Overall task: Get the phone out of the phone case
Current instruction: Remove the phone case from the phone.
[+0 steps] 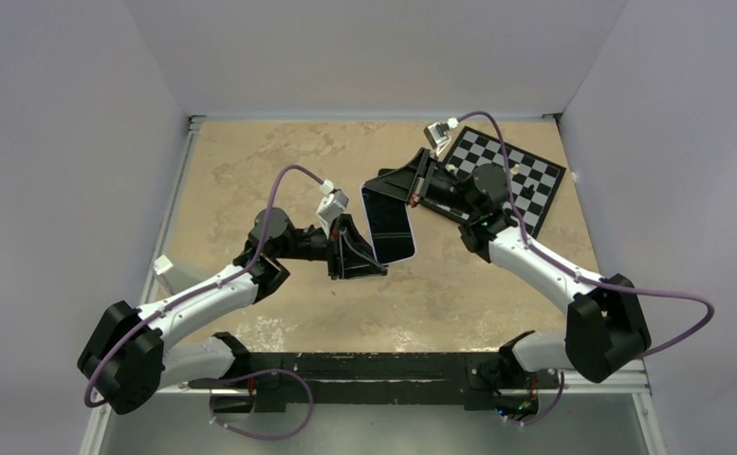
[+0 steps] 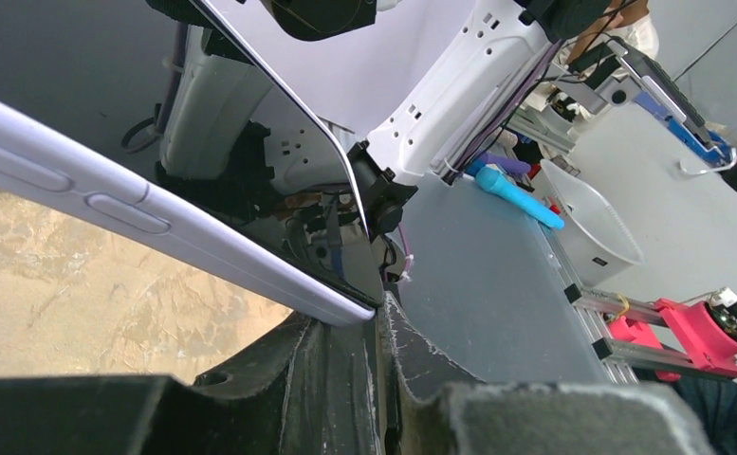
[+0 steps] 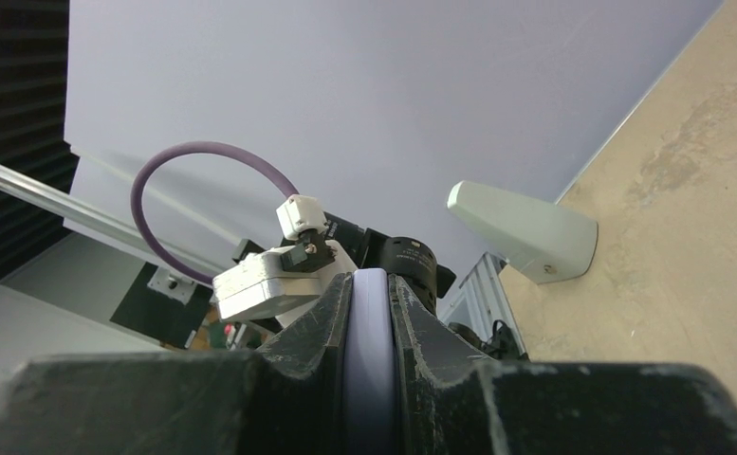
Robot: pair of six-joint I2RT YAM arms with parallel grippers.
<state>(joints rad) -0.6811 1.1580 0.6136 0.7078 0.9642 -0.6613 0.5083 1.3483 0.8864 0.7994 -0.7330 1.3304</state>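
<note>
The phone (image 1: 388, 226), black glossy screen up, sits inside the pale lavender phone case (image 1: 364, 216) and is held in the air over the table's middle. My left gripper (image 1: 372, 258) is shut on the case's near corner. In the left wrist view the case's lavender side with its buttons (image 2: 156, 218) runs into the closed jaws (image 2: 380, 318), and the screen (image 2: 250, 180) mirrors the arm. My right gripper (image 1: 404, 186) is shut on the far end. The right wrist view shows the lavender edge (image 3: 372, 332) pinched between both fingers (image 3: 372, 294).
A black and white checkerboard (image 1: 511, 175) lies at the back right of the tan table (image 1: 279, 161). A small white wedge-shaped piece (image 1: 163, 266) sits at the table's left edge, also in the right wrist view (image 3: 525, 232). Grey walls close in three sides.
</note>
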